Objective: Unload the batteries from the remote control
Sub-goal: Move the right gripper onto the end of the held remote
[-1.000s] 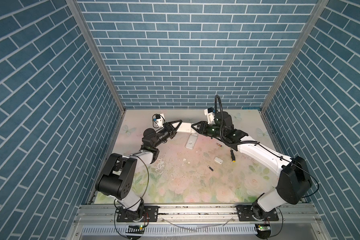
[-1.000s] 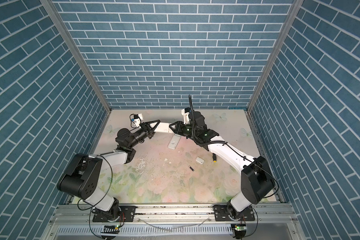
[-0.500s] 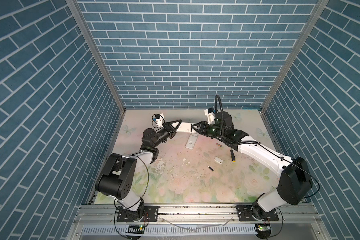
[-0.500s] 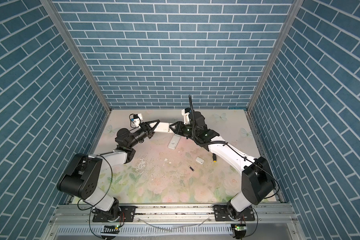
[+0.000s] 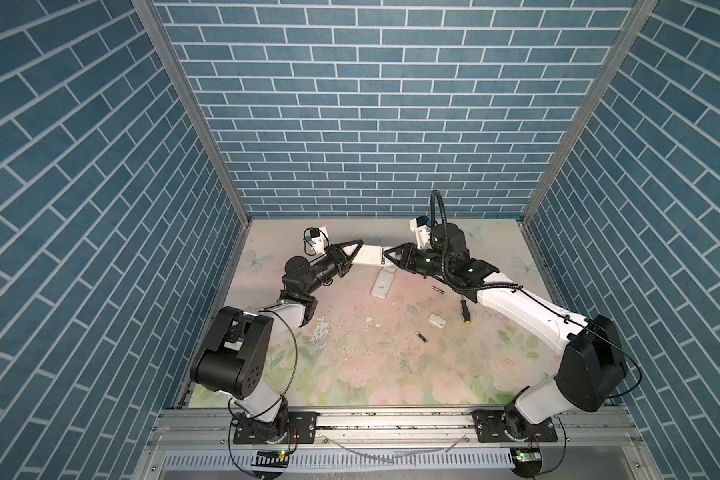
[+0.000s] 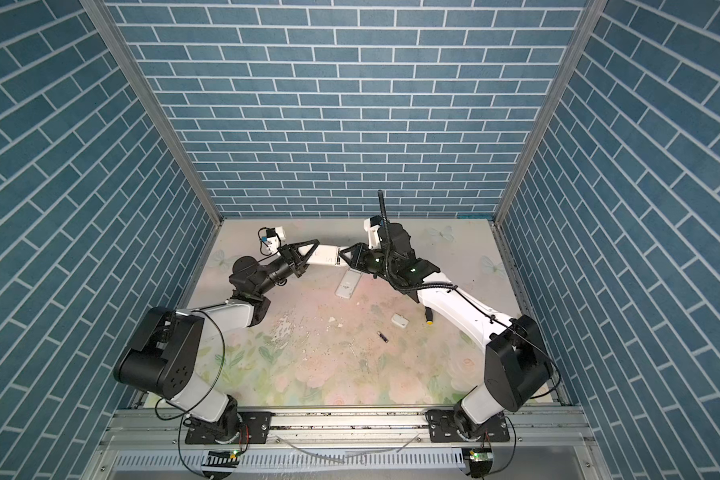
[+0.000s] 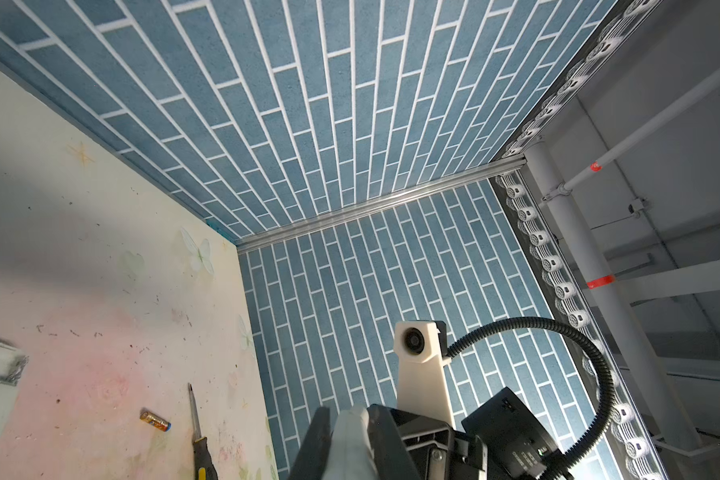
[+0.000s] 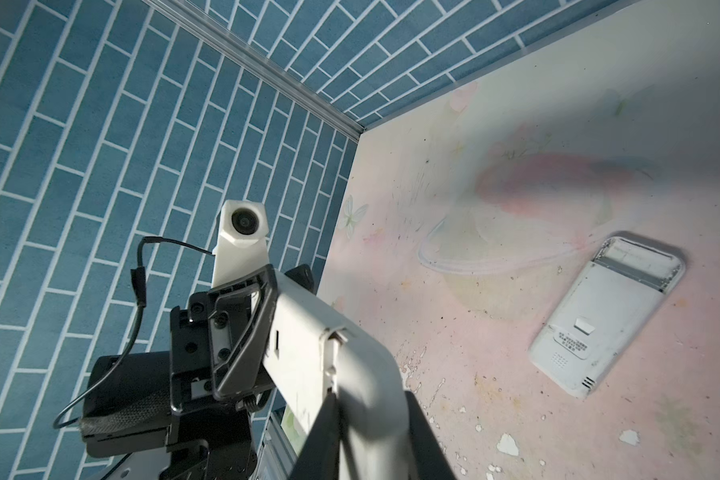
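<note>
Both ends of the white remote (image 5: 370, 255) are gripped, and it is held off the table (image 5: 350, 374) near the back wall. Your left gripper (image 5: 355, 253) clamps its left end and your right gripper (image 5: 390, 258) is closed on the right end. A second remote (image 5: 382, 283) lies just in front, its battery bay uncovered. Further right, on the table, lie the black battery (image 5: 420, 336), a cover plate (image 5: 436, 320), the copper-brown battery (image 5: 438, 289) and the screwdriver (image 5: 465, 312).

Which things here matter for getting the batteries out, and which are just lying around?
Job: white remote gripped by left gripper and right gripper; copper-brown battery; black battery.
Lying about: screwdriver; white cover plate; second white remote, compartment open.
</note>
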`<control>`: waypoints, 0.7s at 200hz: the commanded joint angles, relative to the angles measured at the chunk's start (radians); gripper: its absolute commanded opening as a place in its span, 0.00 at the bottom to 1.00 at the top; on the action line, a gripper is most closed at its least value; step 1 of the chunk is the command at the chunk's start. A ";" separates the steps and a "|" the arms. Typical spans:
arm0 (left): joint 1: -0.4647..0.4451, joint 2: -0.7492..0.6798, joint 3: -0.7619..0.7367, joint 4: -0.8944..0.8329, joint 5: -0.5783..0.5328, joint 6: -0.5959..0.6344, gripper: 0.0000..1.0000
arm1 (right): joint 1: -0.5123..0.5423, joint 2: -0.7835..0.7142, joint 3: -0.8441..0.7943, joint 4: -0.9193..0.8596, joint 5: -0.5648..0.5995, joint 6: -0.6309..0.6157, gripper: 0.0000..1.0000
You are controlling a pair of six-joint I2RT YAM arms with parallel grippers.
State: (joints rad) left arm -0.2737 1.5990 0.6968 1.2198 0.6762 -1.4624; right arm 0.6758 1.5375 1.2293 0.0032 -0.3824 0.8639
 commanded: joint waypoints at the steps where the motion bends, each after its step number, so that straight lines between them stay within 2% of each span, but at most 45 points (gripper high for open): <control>1: 0.005 0.001 0.005 -0.006 0.014 0.037 0.00 | 0.004 -0.037 -0.019 0.003 -0.004 -0.026 0.18; 71: 0.008 0.002 0.004 0.003 0.020 0.035 0.00 | -0.002 -0.046 -0.031 0.028 -0.025 -0.013 0.12; 140: 0.008 0.003 0.004 0.015 0.020 0.031 0.00 | -0.025 -0.037 -0.074 0.149 -0.094 0.053 0.05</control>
State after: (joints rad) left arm -0.2687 1.5990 0.6968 1.2224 0.6895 -1.4582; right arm 0.6567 1.5257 1.1870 0.0612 -0.4255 0.9070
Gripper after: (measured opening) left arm 0.185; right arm 0.197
